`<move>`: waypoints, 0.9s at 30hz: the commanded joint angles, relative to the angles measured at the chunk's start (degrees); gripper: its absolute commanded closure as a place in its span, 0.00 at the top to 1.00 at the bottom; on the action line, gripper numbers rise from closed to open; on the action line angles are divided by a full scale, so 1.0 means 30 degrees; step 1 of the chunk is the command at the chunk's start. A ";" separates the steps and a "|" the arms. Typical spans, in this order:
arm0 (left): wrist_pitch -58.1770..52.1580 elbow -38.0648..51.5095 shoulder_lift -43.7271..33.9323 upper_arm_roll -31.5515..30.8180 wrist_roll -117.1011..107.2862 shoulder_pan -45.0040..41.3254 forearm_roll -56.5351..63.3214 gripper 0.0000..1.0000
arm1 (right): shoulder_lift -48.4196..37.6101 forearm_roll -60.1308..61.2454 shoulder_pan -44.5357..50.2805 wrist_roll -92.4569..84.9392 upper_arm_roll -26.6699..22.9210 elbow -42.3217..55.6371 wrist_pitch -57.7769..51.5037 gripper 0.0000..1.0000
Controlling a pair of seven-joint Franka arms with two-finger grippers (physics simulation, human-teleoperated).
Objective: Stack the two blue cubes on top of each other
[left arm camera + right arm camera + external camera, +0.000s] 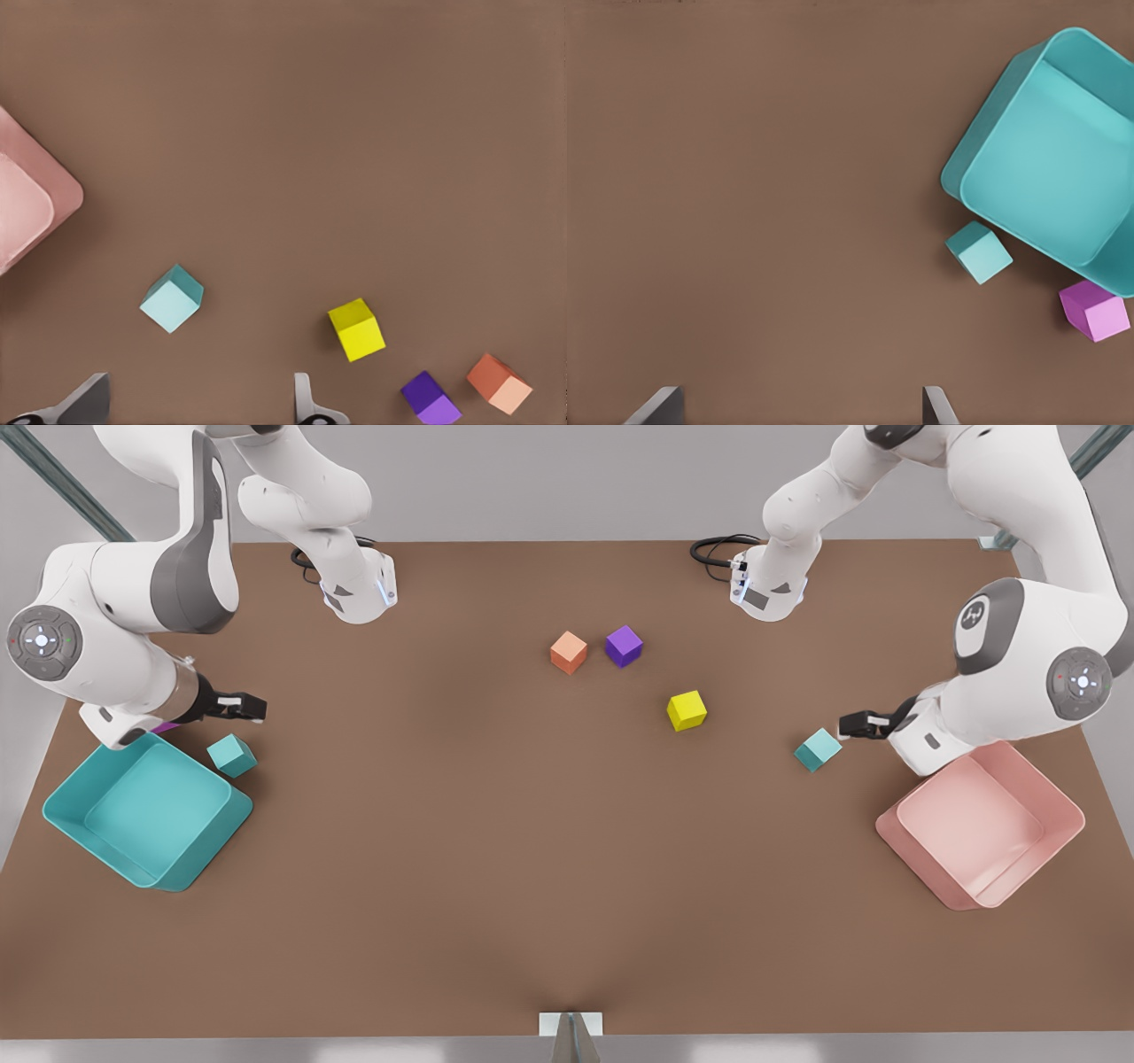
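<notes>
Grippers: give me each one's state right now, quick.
Left gripper: open, empty, beside the blue cube near the pink tray.
Right gripper: open, empty, by the other blue cube.

Teal tray crowds one blue cube; other blue cube stands clear, open table around.

Matte teal cubes on a smooth brown table.
</notes>
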 commanded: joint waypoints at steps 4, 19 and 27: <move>0.0076 0.0959 0.0052 -0.0006 -0.0547 -0.0137 0.0034 1.00 | 0.1477 -0.1075 -0.0136 0.0484 -0.0033 0.1876 -0.0369 1.00; -0.0246 0.0608 0.1224 -0.0035 -0.0459 -0.0313 0.0415 1.00 | 0.1070 -0.0402 -0.2216 1.3727 -0.0092 -0.2661 0.2792 0.99; -0.0246 0.0608 0.1224 -0.0035 -0.0459 -0.0283 0.0416 1.00 | -0.1978 -0.0549 -0.3271 1.3697 -0.0092 -0.9779 1.0582 0.99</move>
